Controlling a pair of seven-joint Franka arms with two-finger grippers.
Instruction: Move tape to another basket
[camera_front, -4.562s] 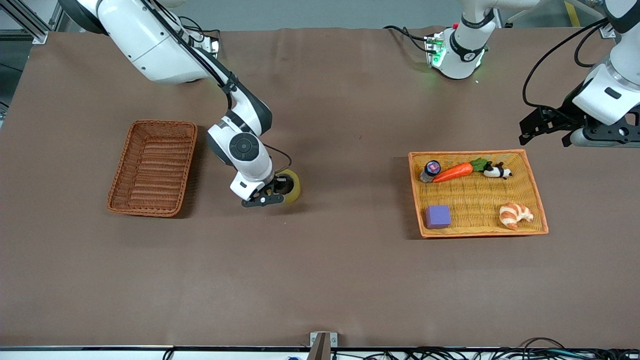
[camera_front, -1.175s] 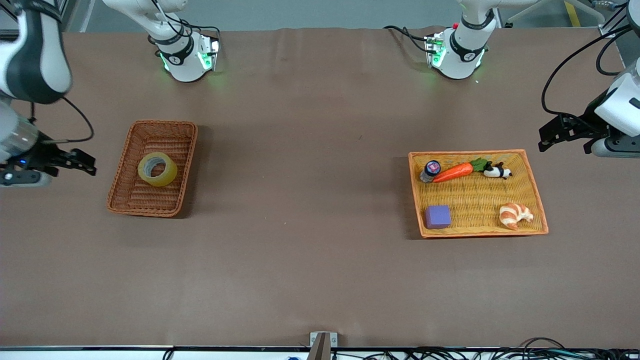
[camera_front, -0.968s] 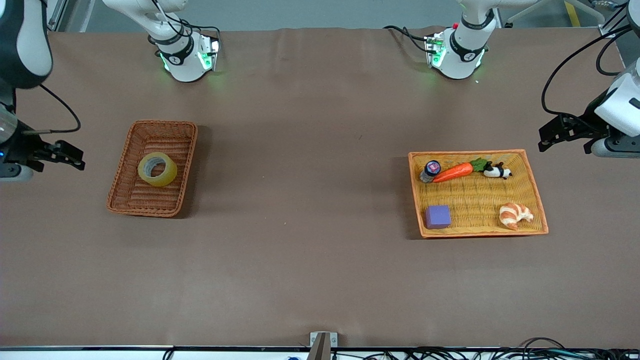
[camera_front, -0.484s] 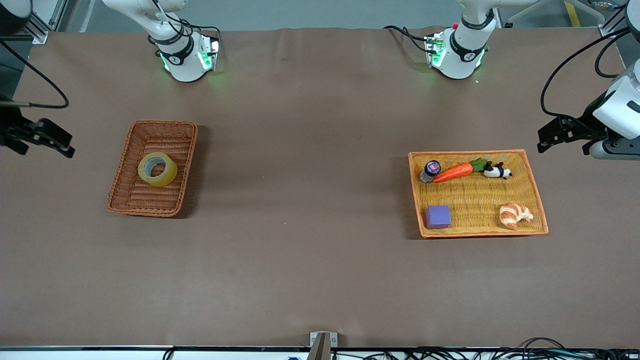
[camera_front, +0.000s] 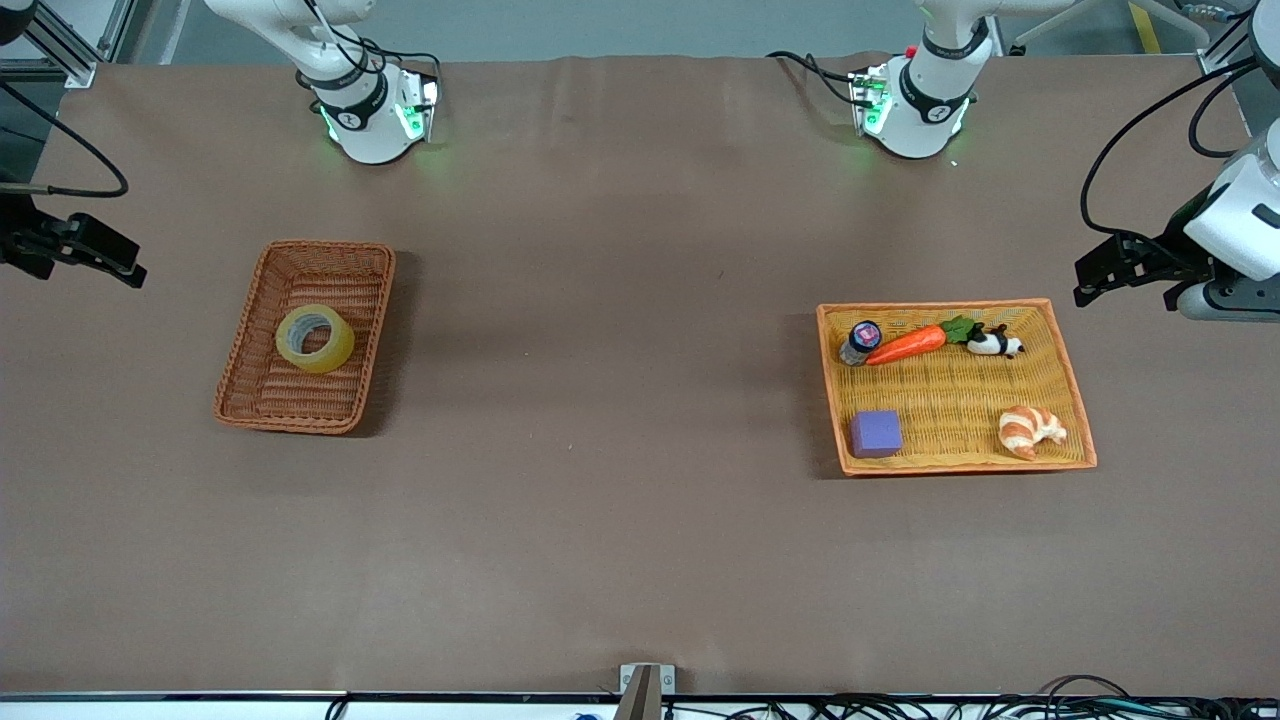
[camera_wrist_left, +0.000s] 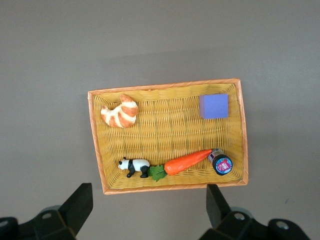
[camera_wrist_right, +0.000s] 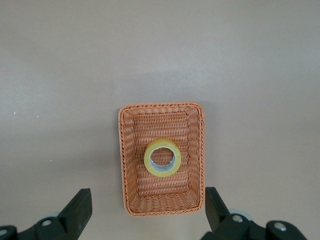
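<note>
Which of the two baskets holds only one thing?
The reddish-brown basket at the right arm's end: only the tape lies in it. The yellow tray holds five things.

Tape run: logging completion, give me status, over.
Both grippers, left and right, open, empty. Tape lies in basket. Nothing obstructing.

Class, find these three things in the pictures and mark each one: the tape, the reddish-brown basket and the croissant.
tape (camera_front: 315, 338), front view, on the yellowish band of the roll.
basket (camera_front: 325, 249), front view, on the woven rim nearest the robots' bases.
croissant (camera_front: 1031, 428), front view, on its striped middle.
</note>
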